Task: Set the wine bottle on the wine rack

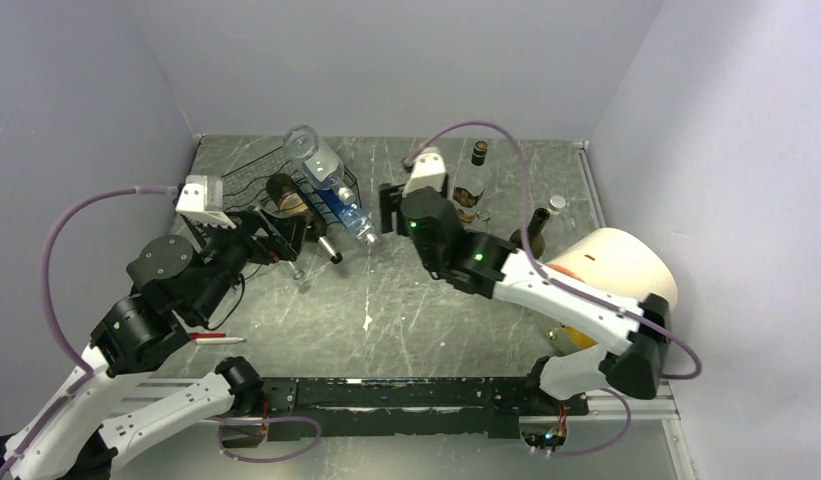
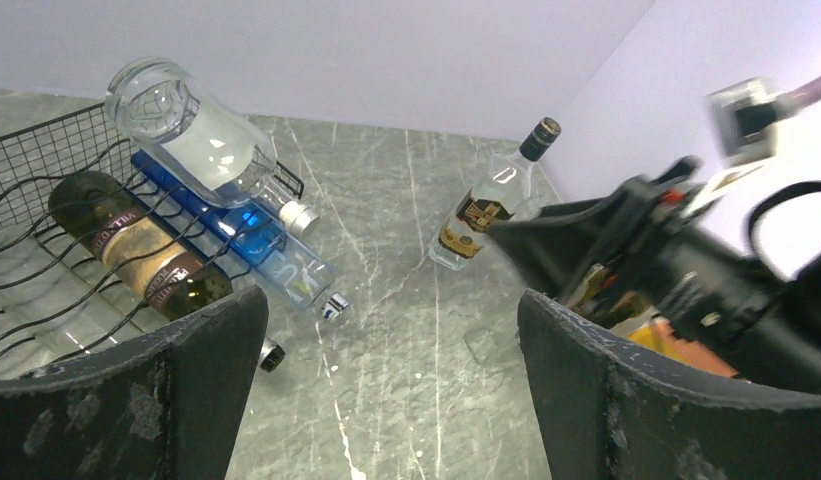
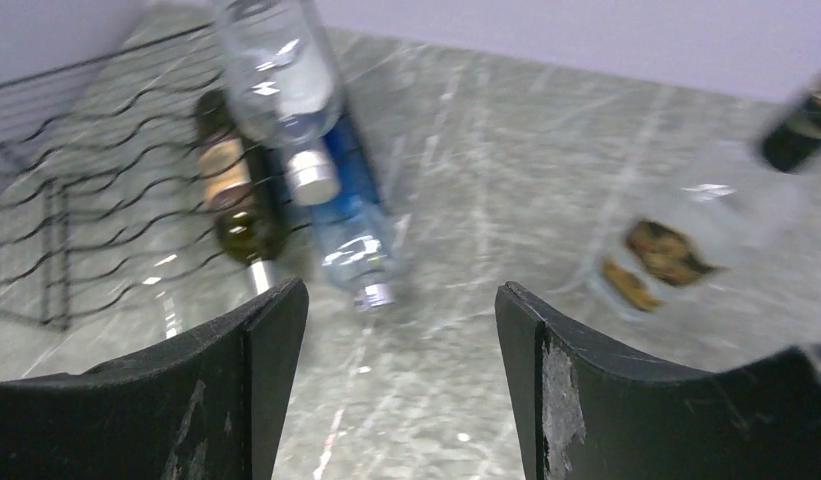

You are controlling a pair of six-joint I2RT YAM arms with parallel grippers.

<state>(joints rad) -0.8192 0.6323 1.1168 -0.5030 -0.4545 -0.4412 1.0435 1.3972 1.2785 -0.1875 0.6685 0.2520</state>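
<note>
The black wire wine rack (image 1: 248, 180) (image 2: 36, 190) (image 3: 66, 190) lies at the back left. In it rest a dark wine bottle with a brown label (image 1: 286, 195) (image 2: 136, 250) (image 3: 231, 185), a blue bottle (image 1: 343, 212) (image 2: 266, 250) and a large clear bottle (image 1: 312, 155) (image 2: 191, 135) on top. A clear bottle with a gold label and dark cap (image 1: 471, 180) (image 2: 486, 205) (image 3: 686, 240) stands at the back right. My left gripper (image 1: 281, 235) (image 2: 391, 300) is open beside the rack's near edge. My right gripper (image 1: 389, 208) (image 3: 401, 290) is open over bare table between the rack and the standing bottle.
A dark green bottle (image 1: 533, 232) stands behind my right forearm, with a small capped bottle (image 1: 557, 203) beyond it. A big beige roll (image 1: 626, 265) fills the right side. A red-tipped pen (image 1: 214, 339) lies near the left arm. Grey walls close three sides.
</note>
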